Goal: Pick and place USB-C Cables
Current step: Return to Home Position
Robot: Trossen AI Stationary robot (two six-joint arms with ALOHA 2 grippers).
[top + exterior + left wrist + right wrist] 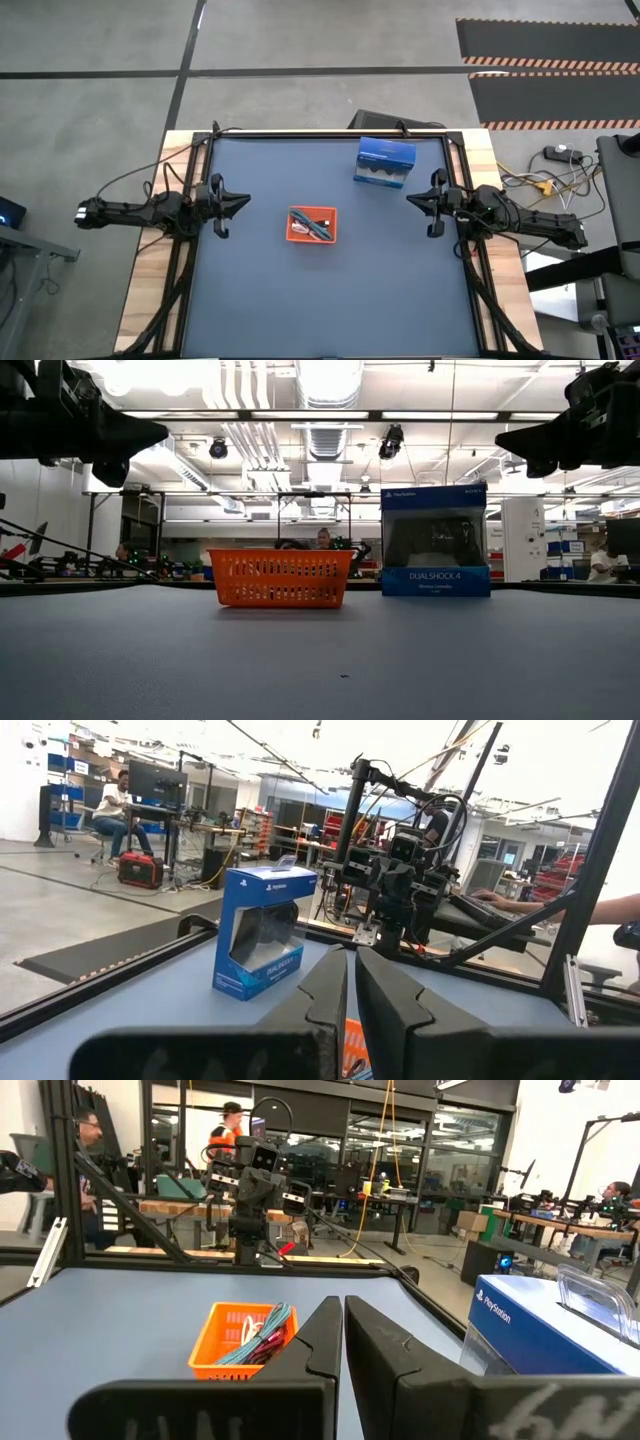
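Grey-blue tabletop (320,660), orange bin (280,585) holding cables (262,1342), busy workshop behind

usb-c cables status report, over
Left gripper, right gripper at table sides, jaws shut, empty. USB-C cables lie in orange tray. Blue box apart, nothing in the way.

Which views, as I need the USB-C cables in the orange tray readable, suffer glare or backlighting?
High view: even light, no glare; USB-C cables show in the orange tray. Low view: ceiling lights flare, the left end effector and right end effector are dark silhouettes, the tray's wall mostly hides the cables. Left wrist view: ceiling washed out. Right wrist view: cables evenly lit.
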